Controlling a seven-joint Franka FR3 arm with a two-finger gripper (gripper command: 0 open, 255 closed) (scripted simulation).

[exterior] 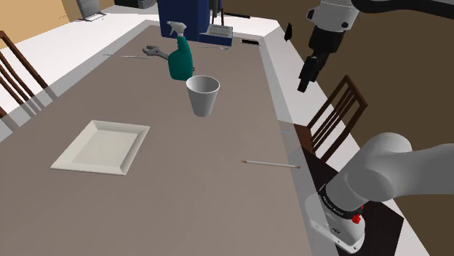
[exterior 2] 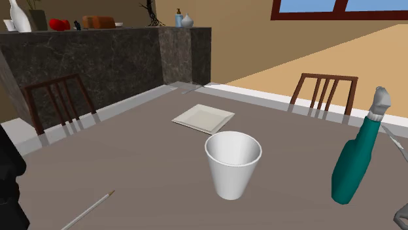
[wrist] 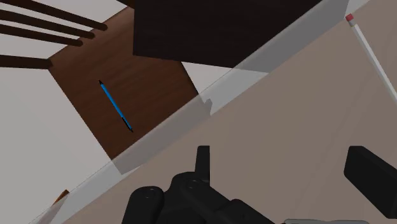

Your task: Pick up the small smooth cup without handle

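Shoulder view: we see the white cup (exterior: 202, 94) standing near the middle of the grey-brown desk (exterior: 182, 211).
Tool: our black tool (exterior: 305, 78) hangs high over the desk's edge on the shoulder view's right, above a brown chair (exterior: 336, 116).
Fingers: in the wrist view the two fingers stand far apart with nothing between them, so the tool is open and empty.
Which way: the cup is well apart from the tool, toward the shoulder view's left and lower down. We think the tool must go that way and come down.
Cup's shape: it stands straight up, mouth on top, wide above and narrow below, with no handle. We think a squeeze across its round side would work.
Arm: we have just one, so it does the job.
Close by: a green spray bottle (exterior: 180, 58) stands just behind the cup. We think the tool could bump it.
Far off: a white plate (exterior: 102, 145) and a thin pencil (exterior: 271, 164) lie well apart from the cup.
Desk: flat and smooth, with a pale edge.
Room: tan walls, wooden chairs and a dark stone counter (exterior 2: 98, 52).
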